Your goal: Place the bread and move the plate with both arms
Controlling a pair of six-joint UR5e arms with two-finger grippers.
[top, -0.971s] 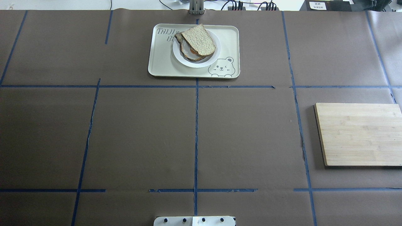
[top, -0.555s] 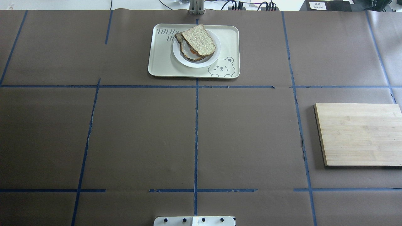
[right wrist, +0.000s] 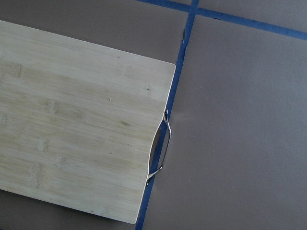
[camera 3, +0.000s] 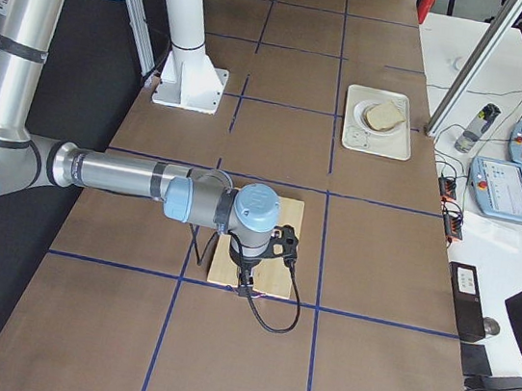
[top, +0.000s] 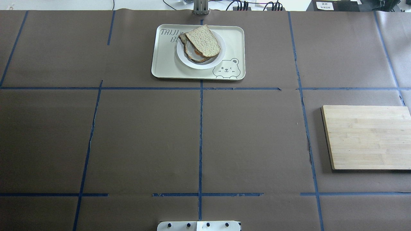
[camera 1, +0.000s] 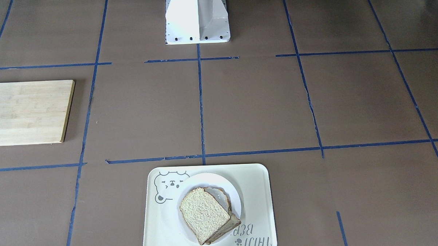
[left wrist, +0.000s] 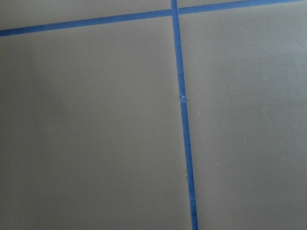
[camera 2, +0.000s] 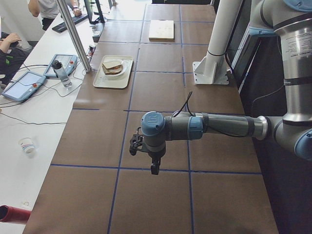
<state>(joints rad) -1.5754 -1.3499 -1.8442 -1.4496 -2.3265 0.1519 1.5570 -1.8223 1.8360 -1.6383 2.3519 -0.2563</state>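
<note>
The bread lies domed and tilted on top of another slice on the white plate. The plate stands on the cream bear-print tray at the far middle of the table. Bread, plate and tray also show in the front-facing view. My left gripper hangs over bare table far from the tray, seen only in the exterior left view. My right gripper hangs over the wooden board, seen only in the exterior right view. I cannot tell whether either is open or shut.
A bamboo cutting board with a metal handle lies on the table's right side. The white pedestal stands at the robot's edge. Blue tape lines cross the brown table. Tablets and a bottle sit on the side bench.
</note>
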